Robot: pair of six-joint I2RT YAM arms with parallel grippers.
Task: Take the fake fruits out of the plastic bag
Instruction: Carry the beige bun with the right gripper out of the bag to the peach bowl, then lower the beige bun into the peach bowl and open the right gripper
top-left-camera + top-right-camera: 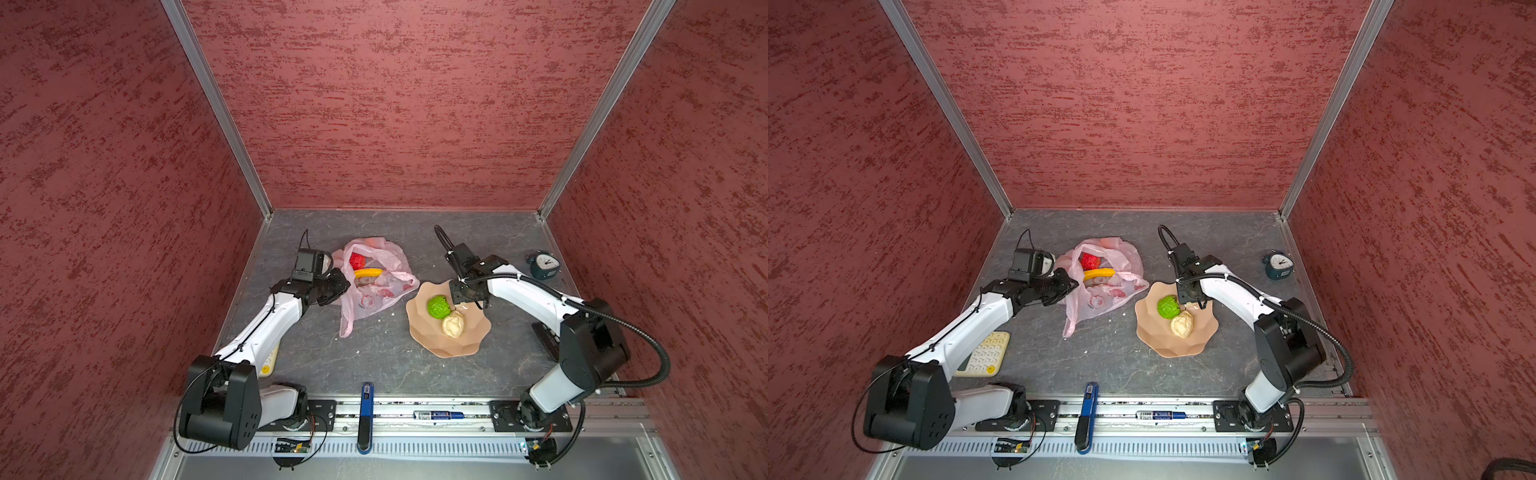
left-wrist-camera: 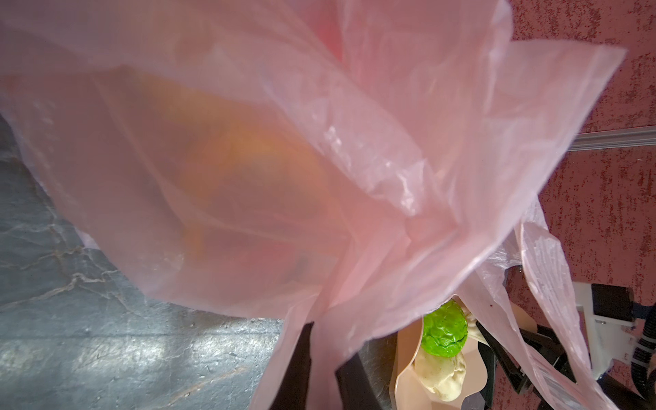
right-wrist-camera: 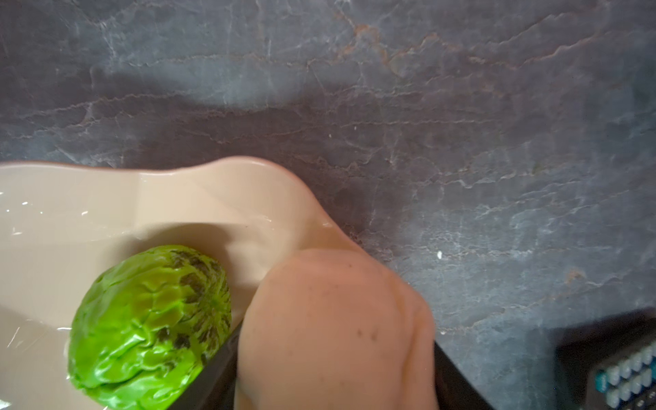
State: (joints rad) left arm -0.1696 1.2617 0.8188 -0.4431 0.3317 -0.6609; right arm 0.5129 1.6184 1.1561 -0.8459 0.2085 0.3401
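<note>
Right gripper (image 1: 468, 305) half-open, clamped on cream ball (image 3: 333, 330), low over peach dish (image 1: 436, 343) beside green ball (image 1: 438, 306). Left gripper (image 1: 341, 286) pinches plastic bag (image 1: 374, 301) rim. Banana (image 1: 368, 273), red ball (image 1: 356, 261) inside, leftward of right gripper; banana lies crosswise.

Six fake fruits (image 1: 1169, 306) are being counted: one red ball (image 1: 356, 261), one yellow banana (image 1: 368, 273), one green ball (image 1: 438, 306), one cream ball (image 1: 453, 324), a second cream ball (image 3: 330, 319), and one orange piece (image 2: 248, 152) being shown only as a blur through the plastic bag (image 2: 355, 159). One plastic bag, one peach dish (image 1: 449, 349) and one alarm clock (image 1: 545, 264) are being seen on the worktop (image 1: 374, 365). Two keypad devices are also being counted, one cream calculator (image 1: 984, 353) and one dark keypad (image 3: 624, 376).
</note>
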